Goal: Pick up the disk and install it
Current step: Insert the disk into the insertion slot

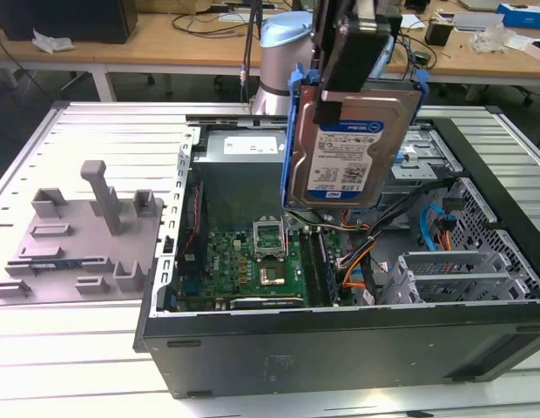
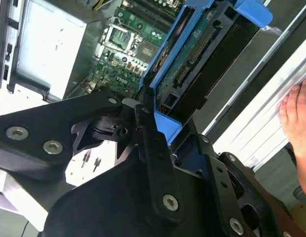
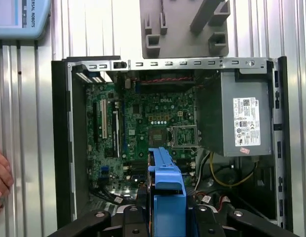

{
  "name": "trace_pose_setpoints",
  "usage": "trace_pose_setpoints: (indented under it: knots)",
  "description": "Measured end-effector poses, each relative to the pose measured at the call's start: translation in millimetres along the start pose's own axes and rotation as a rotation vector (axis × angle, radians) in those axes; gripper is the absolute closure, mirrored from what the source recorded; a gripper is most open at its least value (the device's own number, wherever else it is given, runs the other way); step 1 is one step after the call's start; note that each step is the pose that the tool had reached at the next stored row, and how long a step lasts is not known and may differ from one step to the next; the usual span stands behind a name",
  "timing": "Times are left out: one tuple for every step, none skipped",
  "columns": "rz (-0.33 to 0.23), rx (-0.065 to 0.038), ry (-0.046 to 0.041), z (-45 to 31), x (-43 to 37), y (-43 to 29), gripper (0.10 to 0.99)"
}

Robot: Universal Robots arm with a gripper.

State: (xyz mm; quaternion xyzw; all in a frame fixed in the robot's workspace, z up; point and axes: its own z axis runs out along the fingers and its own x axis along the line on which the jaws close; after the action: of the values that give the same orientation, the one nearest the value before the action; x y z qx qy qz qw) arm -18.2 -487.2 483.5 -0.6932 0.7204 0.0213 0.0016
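Note:
The disk [image 1: 361, 144], a silver hard drive with a white-and-blue label and a blue plastic bracket, hangs tilted on edge above the open computer case [image 1: 340, 340]. My gripper [image 1: 335, 100] is shut on it from above, one black finger crossing its labelled face. In the second wrist view the disk's [image 2: 192, 64] green circuit side and blue bracket sit between the black fingers [image 2: 153, 148] of the gripper [image 2: 170, 136]. The first wrist view looks straight down past the blue bracket [image 3: 168, 192] and the gripper [image 3: 168, 217] onto the motherboard [image 3: 148, 128].
Inside the case are a grey power supply [image 3: 237, 118], cables and metal drive cages [image 1: 444, 270] at the exterior view's right. A grey fixture [image 1: 78, 235] lies beside the case on the slatted table. A person's hand [image 3: 1, 173] rests next to the case.

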Motion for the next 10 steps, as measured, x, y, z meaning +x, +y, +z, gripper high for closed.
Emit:
trace_pose_setpoints:
  knots:
    - [0.000,0.000,0.0001,-0.2,1.1,-3.1,0.718]
    - [0.000,0.000,0.0001,-0.3,2.7,-7.6,0.718]
    - [0.000,0.000,0.0001,-0.4,3.6,-10.2,0.718]
    - [0.000,0.000,0.0001,-0.5,4.9,-13.3,0.718]
    - [0.000,0.000,0.0001,-0.6,7.0,-18.1,0.718]
    - [0.000,0.000,0.0000,-0.6,8.4,-20.7,0.718]
    - [0.000,0.000,0.0001,-0.6,10.2,-23.7,0.718]
    - [0.000,0.000,0.0000,-0.5,13.3,-28.2,0.718]
    - [0.000,0.000,0.0000,-0.4,15.2,-30.6,0.718]
    - [0.000,0.000,0.0000,-0.3,16.7,-32.5,0.718]
